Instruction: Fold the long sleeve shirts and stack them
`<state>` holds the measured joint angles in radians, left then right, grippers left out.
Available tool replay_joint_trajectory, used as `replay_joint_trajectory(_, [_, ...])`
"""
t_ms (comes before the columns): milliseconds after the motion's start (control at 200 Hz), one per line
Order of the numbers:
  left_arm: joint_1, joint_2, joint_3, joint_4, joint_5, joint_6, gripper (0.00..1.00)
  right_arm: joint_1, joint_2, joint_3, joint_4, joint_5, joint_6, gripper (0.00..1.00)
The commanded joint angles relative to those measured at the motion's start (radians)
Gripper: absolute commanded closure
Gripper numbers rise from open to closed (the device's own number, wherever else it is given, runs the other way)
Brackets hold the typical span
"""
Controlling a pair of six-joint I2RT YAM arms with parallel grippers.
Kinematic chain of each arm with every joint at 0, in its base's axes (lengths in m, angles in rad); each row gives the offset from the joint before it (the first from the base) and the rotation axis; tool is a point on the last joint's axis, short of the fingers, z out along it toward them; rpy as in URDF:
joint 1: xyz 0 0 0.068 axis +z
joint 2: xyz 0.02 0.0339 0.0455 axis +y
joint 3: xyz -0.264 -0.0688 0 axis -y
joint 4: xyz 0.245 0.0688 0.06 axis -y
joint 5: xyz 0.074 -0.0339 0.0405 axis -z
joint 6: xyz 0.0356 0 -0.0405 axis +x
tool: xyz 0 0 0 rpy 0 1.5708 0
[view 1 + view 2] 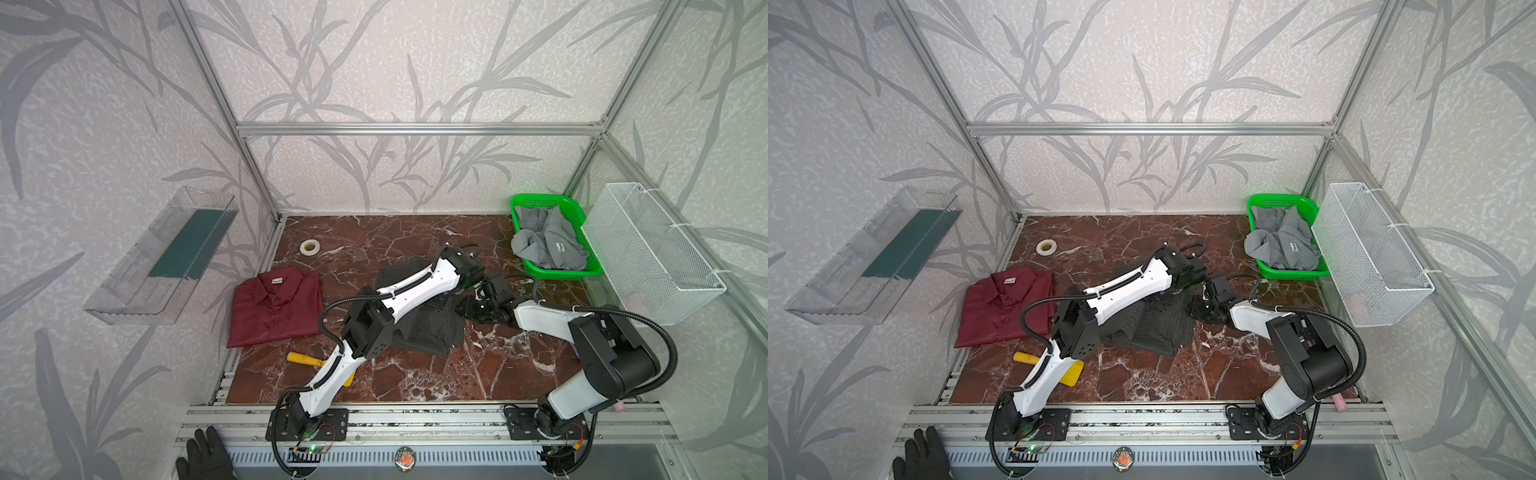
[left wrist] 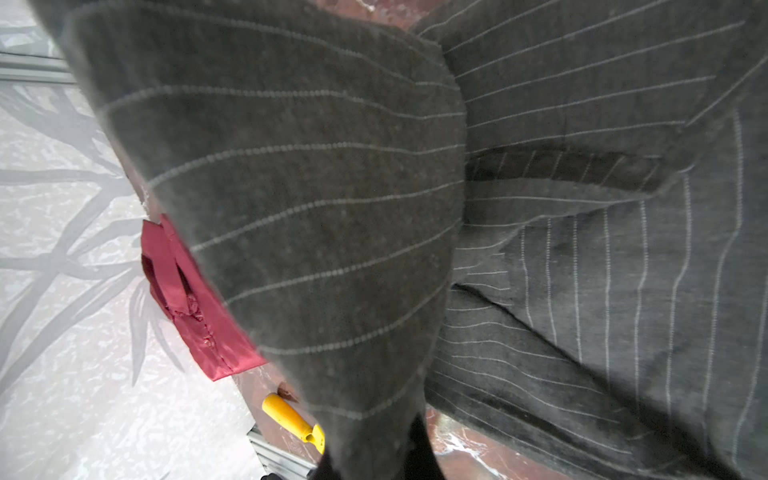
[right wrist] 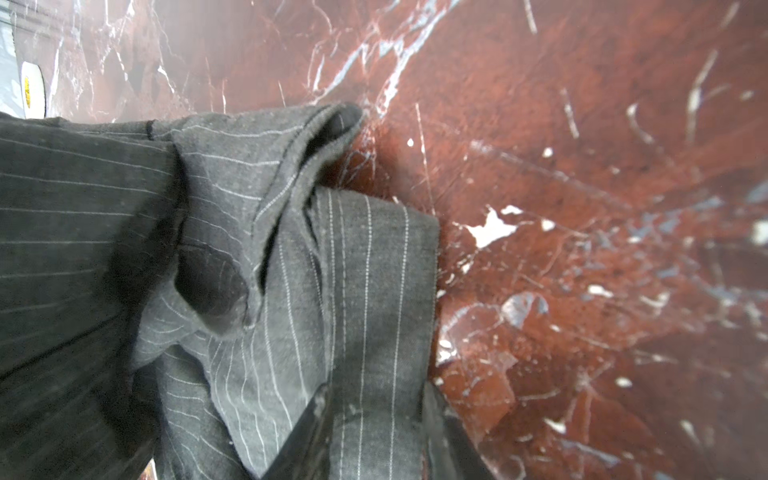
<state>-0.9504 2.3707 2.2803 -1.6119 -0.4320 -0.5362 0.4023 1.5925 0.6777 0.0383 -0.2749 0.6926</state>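
Mid-table on the marble tabletop point(image 1: 415, 374), the charcoal pinstripe shirt point(image 1: 432, 328) is lying part-folded and rumpled. Its long axis is running roughly from back-left to front-right in both top views; which way its collar is pointing cannot be told. The maroon shirt point(image 1: 274, 307) is lying folded flat at the table's left edge, well apart from it, with its long axis front to back and its collar and white label facing the back wall. The light grey shirt point(image 1: 544, 245) is sitting crumpled in the green basket point(image 1: 536, 198) at the right rear corner.

The left arm is reaching across the middle, with its forearm slanting toward the right rear and its wrist over the pinstripe shirt's far right part. In the left wrist view, the left gripper point(image 2: 374, 453) is pinching a lifted flap of the pinstripe cloth, fingers together on it. The right arm is bending at the elbow, its forearm pointing left and low. The right gripper point(image 3: 374, 399) is sitting at the shirt's right edge, near the left one, with its fingers point(image 3: 316, 415) apart on either side of a striped fold.
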Motion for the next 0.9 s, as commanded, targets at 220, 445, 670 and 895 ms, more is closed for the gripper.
replay_joint_trajectory(220, [-0.030, 0.057, 0.106, -0.181, 0.099, -0.062, 1.00, 0.008, 0.028, -0.036, -0.060, 0.041, 0.027, 0.64])
replay_joint_trajectory(445, [-0.023, 0.040, 0.066, -0.183, 0.022, -0.064, 1.00, 0.001, -0.031, -0.048, -0.085, 0.074, 0.010, 0.64])
replay_joint_trajectory(670, [0.032, -0.034, -0.108, -0.180, -0.150, -0.059, 1.00, 0.002, -0.142, -0.064, -0.126, 0.081, -0.014, 0.64])
replay_joint_trajectory(895, [0.107, -0.161, -0.219, -0.130, -0.199, -0.034, 1.00, 0.083, -0.212, -0.120, 0.025, -0.015, 0.034, 0.65])
